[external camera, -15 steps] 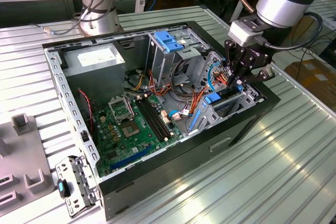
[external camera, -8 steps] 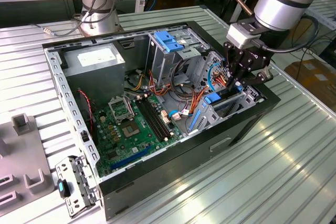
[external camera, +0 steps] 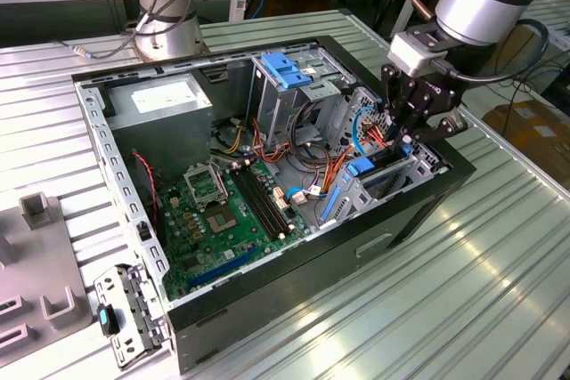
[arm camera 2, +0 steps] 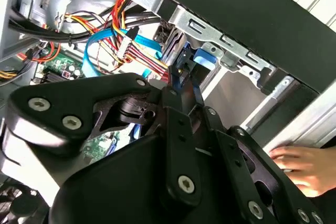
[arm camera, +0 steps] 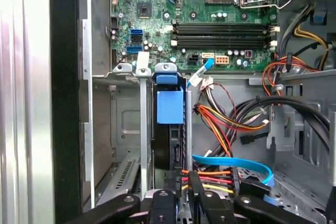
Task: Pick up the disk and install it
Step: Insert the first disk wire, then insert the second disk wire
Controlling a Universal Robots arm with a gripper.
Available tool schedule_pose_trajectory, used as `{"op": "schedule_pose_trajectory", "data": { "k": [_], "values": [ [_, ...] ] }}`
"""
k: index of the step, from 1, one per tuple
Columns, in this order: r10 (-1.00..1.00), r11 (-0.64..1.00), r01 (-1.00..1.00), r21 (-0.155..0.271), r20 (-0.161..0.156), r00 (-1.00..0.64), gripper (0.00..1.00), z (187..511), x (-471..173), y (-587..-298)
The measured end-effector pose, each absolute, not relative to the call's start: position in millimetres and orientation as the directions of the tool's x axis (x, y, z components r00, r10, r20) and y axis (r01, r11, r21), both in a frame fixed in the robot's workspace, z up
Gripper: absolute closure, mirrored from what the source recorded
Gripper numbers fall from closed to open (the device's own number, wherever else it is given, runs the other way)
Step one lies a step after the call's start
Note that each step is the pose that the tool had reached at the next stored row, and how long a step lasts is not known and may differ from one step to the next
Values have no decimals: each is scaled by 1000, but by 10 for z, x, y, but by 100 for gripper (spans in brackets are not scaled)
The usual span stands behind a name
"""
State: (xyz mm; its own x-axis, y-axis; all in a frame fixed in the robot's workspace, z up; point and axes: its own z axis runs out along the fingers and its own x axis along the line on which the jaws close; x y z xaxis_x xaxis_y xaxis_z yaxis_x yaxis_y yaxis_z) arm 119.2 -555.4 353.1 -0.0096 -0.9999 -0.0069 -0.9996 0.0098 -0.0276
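Note:
The disk (external camera: 365,169) stands on edge in the drive bay at the front corner of the open computer case (external camera: 107,157), on the exterior view's right. Its blue plastic rail end (arm camera: 169,106) shows between two upright metal guides in the first wrist view, with the dark body below it. My gripper (external camera: 408,140) reaches down into that bay from above. In the second wrist view its black fingers (arm camera 2: 176,103) are close together at the thin blue edge of the disk (arm camera 2: 185,74). The gripper (arm camera: 181,200) is slightly open at the disk's near end.
Red, orange and blue cables (arm camera: 226,129) crowd the space beside the bay. A tall metal cage with a blue handle (external camera: 287,73), a grey power supply box (external camera: 160,104) and the green motherboard (external camera: 223,211) fill the case. A person's hand (arm camera 2: 304,163) rests outside the case wall.

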Motion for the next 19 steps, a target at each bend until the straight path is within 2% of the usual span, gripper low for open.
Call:
{"op": "schedule_pose_trajectory", "data": {
  "k": [3, 4, 19],
  "values": [
    [-1000, 10, -1000, -28, -7, -10, 77, 3544, 1192, -5554],
    [-1000, 10, -1000, -28, -7, -10, 89, 3545, 1192, -5554],
    [-1000, 10, -1000, -28, -7, -10, 89, 3607, 1192, -5554]
  ]
}}
